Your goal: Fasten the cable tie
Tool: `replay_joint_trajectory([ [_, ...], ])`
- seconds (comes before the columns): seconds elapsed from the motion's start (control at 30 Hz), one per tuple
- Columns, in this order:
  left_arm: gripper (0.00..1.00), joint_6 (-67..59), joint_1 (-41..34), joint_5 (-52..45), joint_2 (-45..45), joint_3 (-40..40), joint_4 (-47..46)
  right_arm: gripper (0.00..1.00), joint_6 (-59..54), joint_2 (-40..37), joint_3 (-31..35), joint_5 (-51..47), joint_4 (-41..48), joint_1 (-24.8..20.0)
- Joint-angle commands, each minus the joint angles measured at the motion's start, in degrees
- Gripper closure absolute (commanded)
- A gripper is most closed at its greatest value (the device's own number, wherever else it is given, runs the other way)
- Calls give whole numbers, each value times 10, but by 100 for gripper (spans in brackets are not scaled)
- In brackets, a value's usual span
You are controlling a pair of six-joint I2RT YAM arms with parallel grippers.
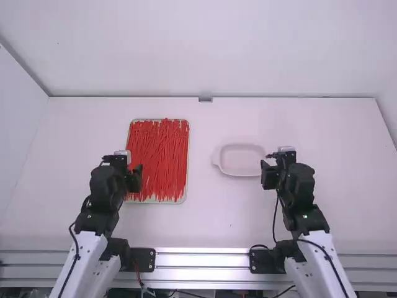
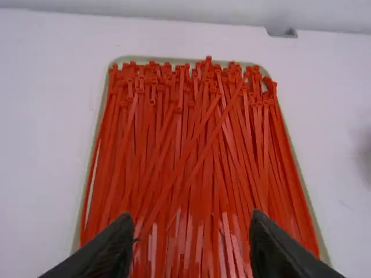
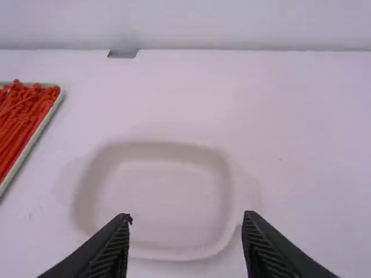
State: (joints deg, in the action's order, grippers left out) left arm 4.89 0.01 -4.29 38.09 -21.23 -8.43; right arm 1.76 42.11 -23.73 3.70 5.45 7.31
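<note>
Easy to go wrong here by grabbing a whole bunch of ties (image 2: 191, 145) and not just one. Packed close, lying on top of each other, with a few laid crosswise, so hard to pinch a single one. Could also shove the tray (image 2: 95, 145) along the counter (image 1: 310, 124) by coming down too hard. Might let a tie slip out on the way up, being so thin and smooth. After that, tricky to poke the thin tail into the tiny hole in the head: a small miss, and no loop.

Left tool (image 2: 190, 223): half open, holding nothing, low above the near end of the pile. Right tool (image 3: 185, 219): half open too, holding nothing, above the near rim of the dish (image 3: 168, 197), well apart from the ties.

Ties: red, plastic by the look, long, flat, thin and bendy, with little square heads at the far end. All lying in the tray, left of the middle of the counter. Tray: flat, a rectangle with round corners and a low pale rim. Dish: white, smooth, shallow and rounded, with a small handle at each side. Counter: white, flat and plain.
</note>
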Motion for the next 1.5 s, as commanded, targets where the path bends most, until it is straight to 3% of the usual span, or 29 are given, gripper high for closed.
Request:
replay_joint_trajectory([
  [0.0,44,13,0,-21,37,-34,-8,44,8,35,-45,6,11,13],
  [0.47,18,43,1,-47,224,-143,-59,18,21,236,-171,26,78,53],
  [0.77,7,55,-4,-62,306,-200,-118,7,27,315,-227,35,123,71],
  [1.03,2,60,-4,-68,345,-261,-180,1,37,347,-253,39,144,79],
  [1.2,1,58,-4,-90,351,-269,-156,0,42,345,-258,40,147,81],
  [1.47,1,75,-4,-31,351,-268,-147,0,38,339,-258,40,140,81],
])
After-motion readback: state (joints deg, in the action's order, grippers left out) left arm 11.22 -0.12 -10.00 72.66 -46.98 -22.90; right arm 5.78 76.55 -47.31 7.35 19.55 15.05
